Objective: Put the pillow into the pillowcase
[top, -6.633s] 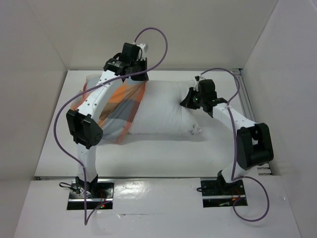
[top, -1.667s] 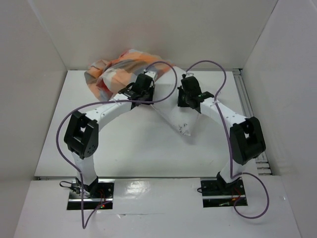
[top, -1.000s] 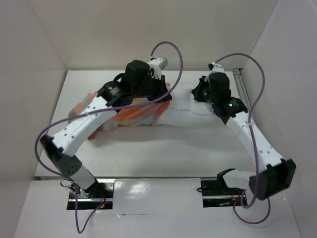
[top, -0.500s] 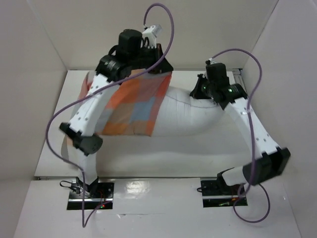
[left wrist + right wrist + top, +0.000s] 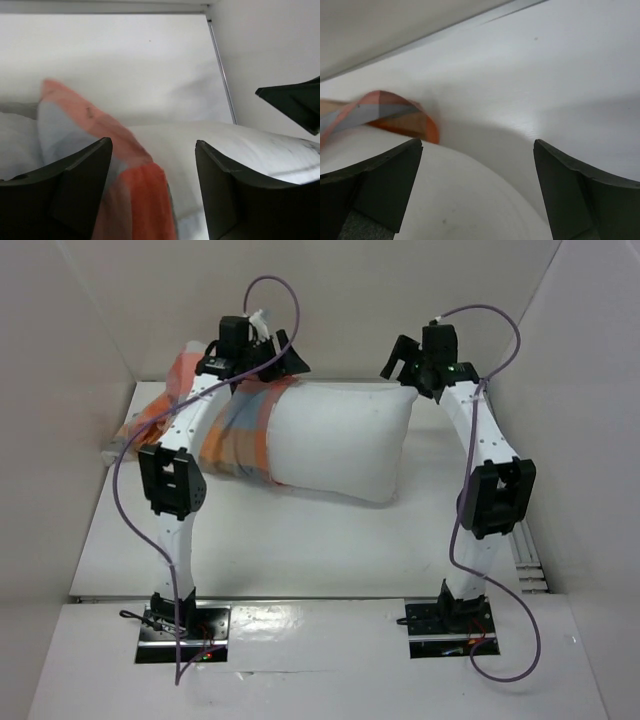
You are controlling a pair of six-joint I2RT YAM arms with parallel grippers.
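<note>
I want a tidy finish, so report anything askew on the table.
The checked orange, blue and grey fabric pillowcase covers only the left end of the plump white pillow; its loose remainder lies bunched by the left wall. Most of the pillow is bare. The left pincer and right pincer are open.

Both let go since 0.5 s ago: left claw (image 5: 283,362) dropped the pillowcase (image 5: 238,437), right claw (image 5: 405,362) released the pillow (image 5: 335,445). Both now gape empty above its far edge. Pillow has not yet settled flat on the worktop (image 5: 300,540), pillowcase slumped over its left end.
</note>
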